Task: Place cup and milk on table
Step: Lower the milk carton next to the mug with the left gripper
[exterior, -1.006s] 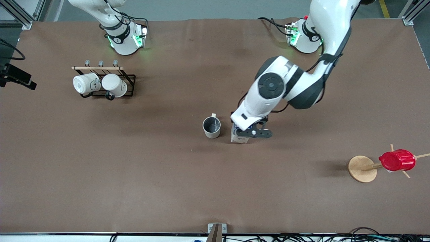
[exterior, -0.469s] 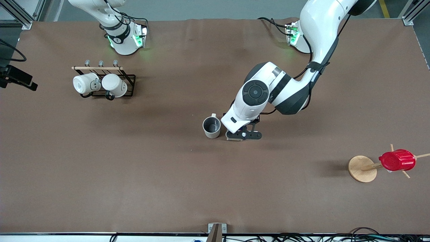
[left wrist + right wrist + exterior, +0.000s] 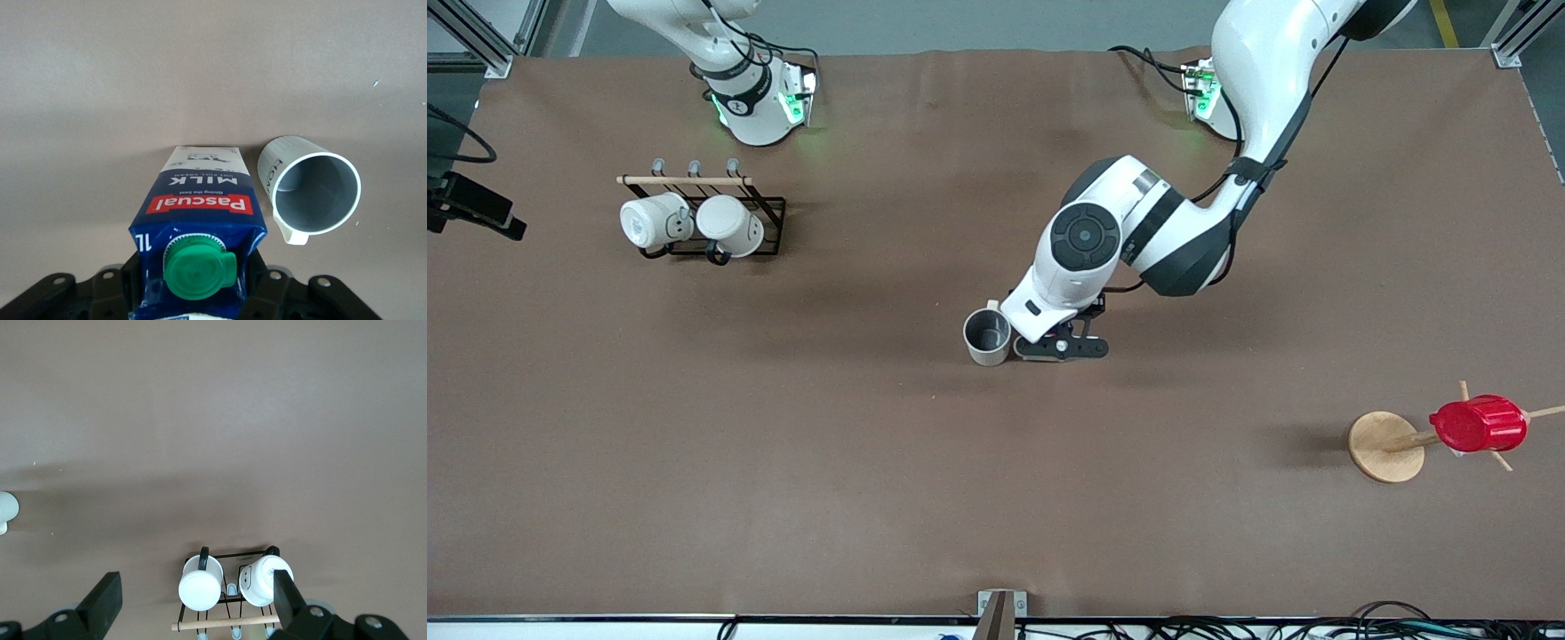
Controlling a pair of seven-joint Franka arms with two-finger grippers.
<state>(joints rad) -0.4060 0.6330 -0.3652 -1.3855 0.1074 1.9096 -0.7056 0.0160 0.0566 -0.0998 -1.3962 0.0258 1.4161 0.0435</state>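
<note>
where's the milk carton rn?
Mid-table, upright in the left gripper, right beside the cup on the side toward the left arm's end. In the front view the arm hides it.

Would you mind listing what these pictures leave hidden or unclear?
- Front view: the milk is covered by the left arm's wrist.
- Left wrist view: the left gripper fingertips sit behind the carton.
- The cup: lettering partly cut off.
- Right gripper: partly past the frame edge.
</note>
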